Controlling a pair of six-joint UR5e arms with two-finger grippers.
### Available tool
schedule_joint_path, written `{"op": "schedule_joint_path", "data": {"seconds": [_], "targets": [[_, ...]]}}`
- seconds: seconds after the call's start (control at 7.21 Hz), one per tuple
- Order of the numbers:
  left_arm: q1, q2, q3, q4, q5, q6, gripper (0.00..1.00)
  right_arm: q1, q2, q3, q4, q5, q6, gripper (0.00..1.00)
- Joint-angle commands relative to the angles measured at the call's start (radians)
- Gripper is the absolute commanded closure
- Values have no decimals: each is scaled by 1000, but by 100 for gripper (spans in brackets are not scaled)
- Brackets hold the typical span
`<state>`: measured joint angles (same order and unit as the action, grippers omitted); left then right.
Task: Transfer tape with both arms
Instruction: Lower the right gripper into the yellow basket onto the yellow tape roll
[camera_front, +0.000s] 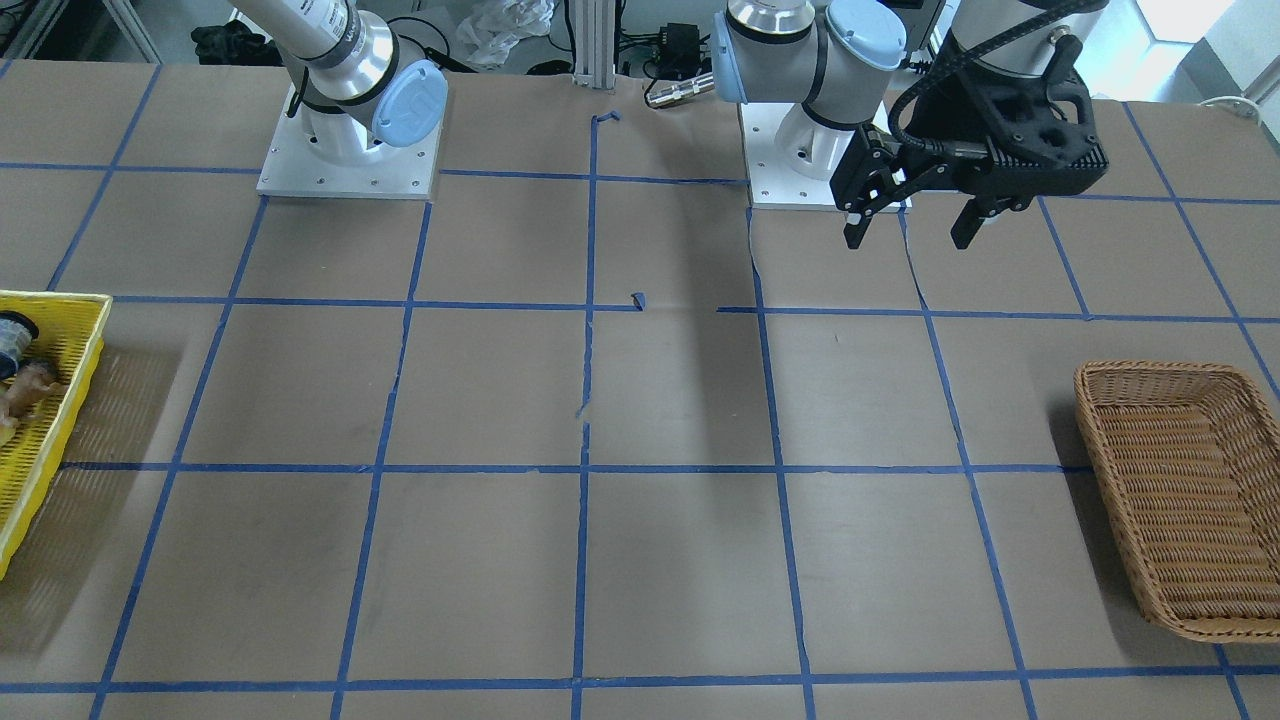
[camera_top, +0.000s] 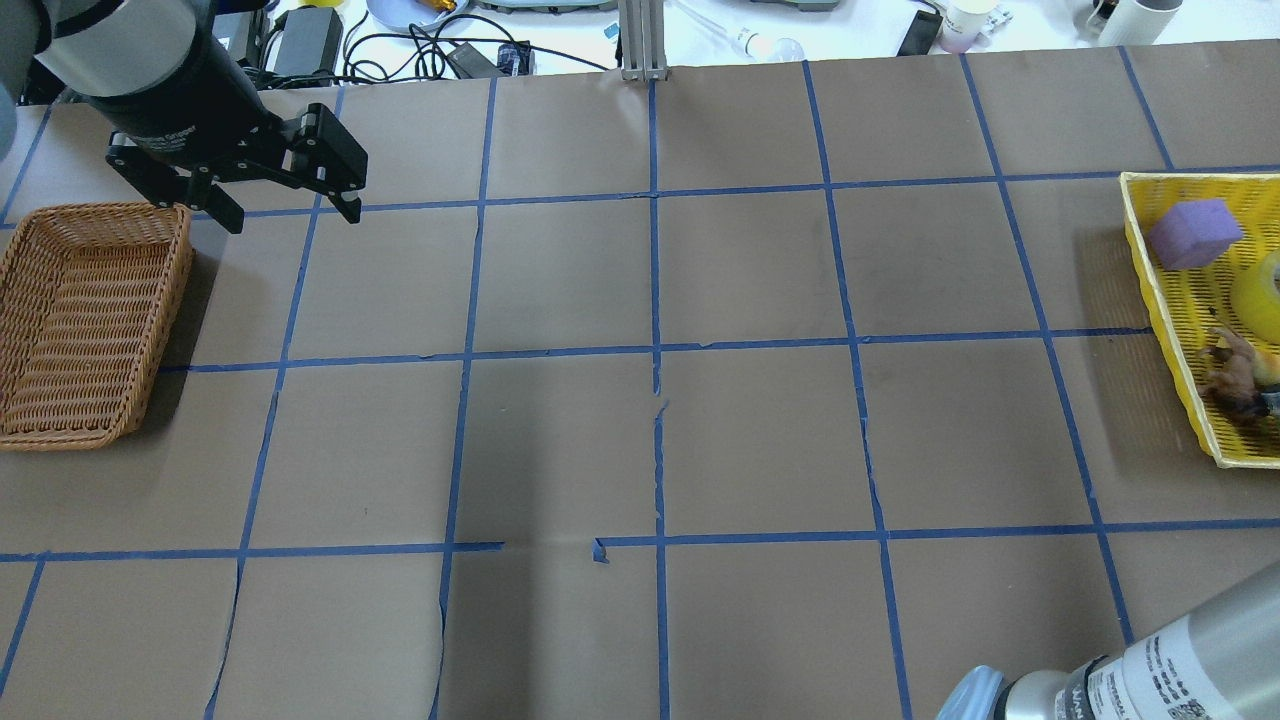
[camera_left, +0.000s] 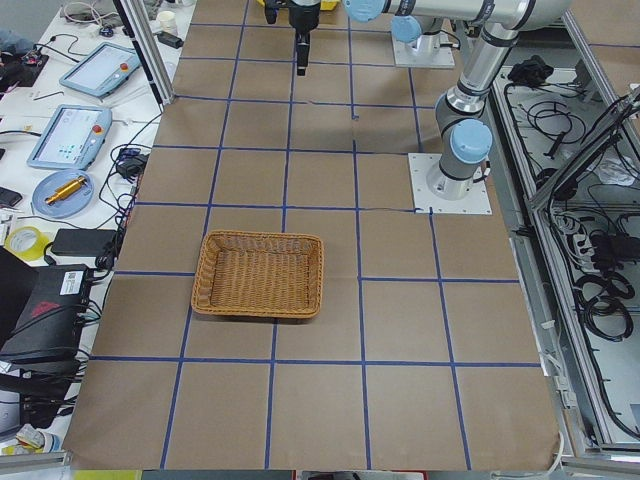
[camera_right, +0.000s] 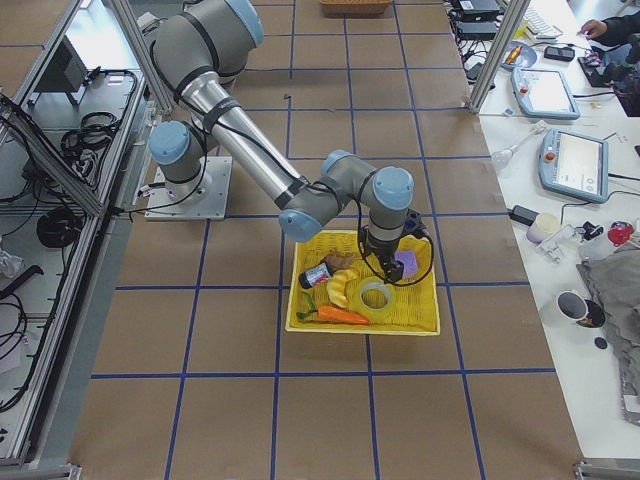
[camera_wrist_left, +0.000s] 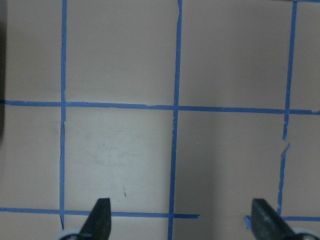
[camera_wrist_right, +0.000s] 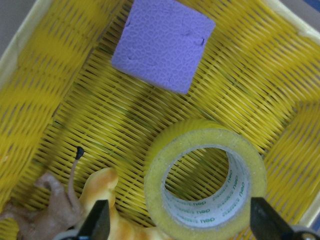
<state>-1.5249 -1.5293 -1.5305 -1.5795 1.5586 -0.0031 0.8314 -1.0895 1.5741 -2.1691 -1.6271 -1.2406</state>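
Note:
The yellow tape roll with a white core lies flat in the yellow tray. It also shows in the overhead view and the exterior right view. My right gripper is open and hovers above the tray, over the roll. The roll sits between its fingers, nearer the right one, and they do not touch it. My left gripper is open and empty. It hangs high above the table near its own base, beside the wicker basket in the overhead view.
The tray also holds a purple foam block, a brown toy animal, a carrot and a small bottle. An empty wicker basket stands on my left side. Blue tape lines grid the brown table.

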Motion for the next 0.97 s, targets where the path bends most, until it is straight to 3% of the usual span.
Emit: {"op": "schedule_joint_path", "data": {"seconds": [0.0, 0.28, 0.42, 0.55, 0.69, 0.83], "targets": [[0, -3, 1, -5, -3, 0, 0, -8, 80, 18, -92, -3, -2, 0], [0, -2, 1, -5, -2, -2, 0, -8, 83, 27, -89, -2, 3, 1], [-1, 0, 0, -5, -2, -2, 0, -6, 83, 35, -90, 4, 4, 28], [-1, 0, -2, -5, -3, -2, 0, -8, 83, 37, -90, 0, 3, 76], [-1, 1, -2, -5, -2, -2, 0, -8, 80, 37, -89, -2, 1, 99], [-1, 3, -2, -5, -3, -2, 0, -8, 77, 35, -81, 0, 3, 100]]}}
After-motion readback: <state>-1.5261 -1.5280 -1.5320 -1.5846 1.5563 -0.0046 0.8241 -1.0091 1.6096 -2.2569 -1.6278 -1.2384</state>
